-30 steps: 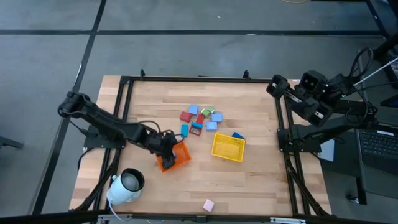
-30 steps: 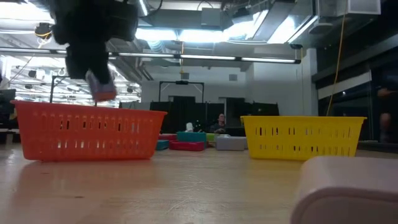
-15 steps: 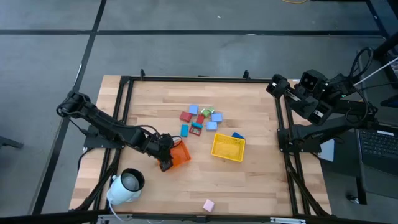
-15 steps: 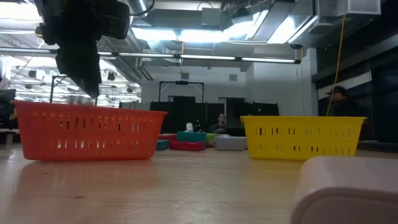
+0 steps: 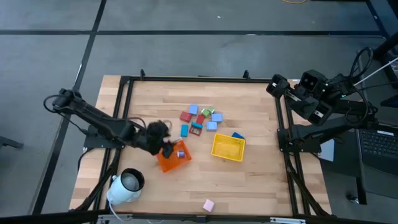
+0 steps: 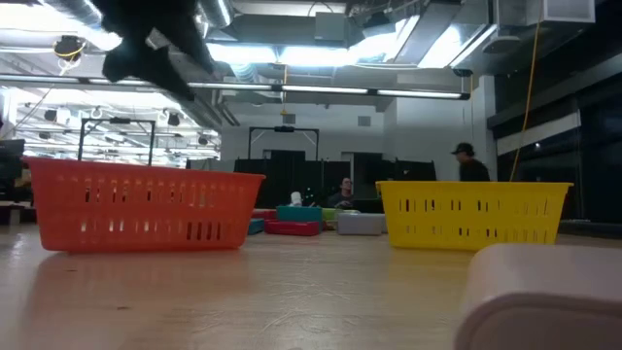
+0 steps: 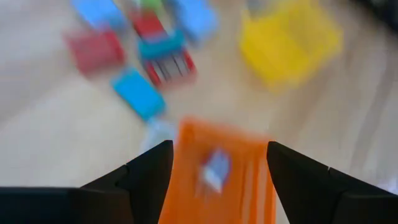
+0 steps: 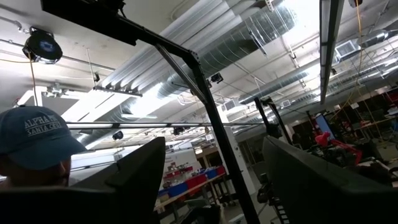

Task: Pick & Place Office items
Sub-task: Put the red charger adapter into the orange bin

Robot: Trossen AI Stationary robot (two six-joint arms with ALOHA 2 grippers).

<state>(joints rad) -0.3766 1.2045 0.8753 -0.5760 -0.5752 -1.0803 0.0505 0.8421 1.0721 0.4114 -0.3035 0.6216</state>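
The office items (image 5: 200,118) lie in a loose cluster of blue, red, green and light-blue pieces at mid-table, and show blurred in the left wrist view (image 7: 143,56). One small light-blue piece (image 5: 180,154) lies inside the orange tray (image 5: 169,162), as the left wrist view (image 7: 216,170) also shows. My left gripper (image 5: 166,147) hangs open and empty above the tray's left end, its fingers (image 7: 149,174) wide apart. My right gripper (image 5: 277,86) waits open at the table's far right edge, pointing up at the ceiling (image 8: 205,93).
A yellow tray (image 5: 228,147) stands right of the orange one, with a blue piece (image 5: 238,135) at its far corner. A white cylinder (image 5: 126,185) lies near the front left. A pink piece (image 5: 208,205) lies at the front edge. A person (image 6: 466,163) walks in the room behind.
My left gripper held a small light piece above the orange tray, went down into the tray and let it go. It has since risen and drawn back toward the table's far side. The piece now lies in the tray.
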